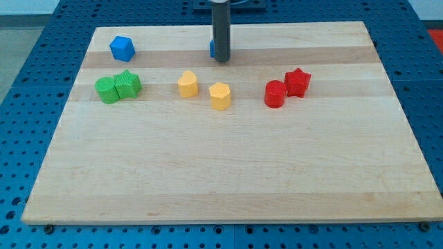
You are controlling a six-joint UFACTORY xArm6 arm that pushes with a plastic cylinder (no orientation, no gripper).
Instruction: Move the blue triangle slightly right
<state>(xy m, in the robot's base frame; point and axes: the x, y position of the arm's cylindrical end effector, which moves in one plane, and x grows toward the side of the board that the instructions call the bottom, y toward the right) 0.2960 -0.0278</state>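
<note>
Blue triangle (212,48) peeks out left of my tip (221,61), mostly hidden behind the rod. No jaws here, so nothing grasps; contact unclear.

Bare board right of the blue block (212,48), seemingly; red pair (288,88) well below.

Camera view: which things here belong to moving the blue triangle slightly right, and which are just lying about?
Belongs to the job:
- my tip
- blue triangle, mostly hidden behind the rod, a sliver showing at its left

Lying about:
- blue cube
- two green blocks
- two yellow blocks
- two red blocks
</note>
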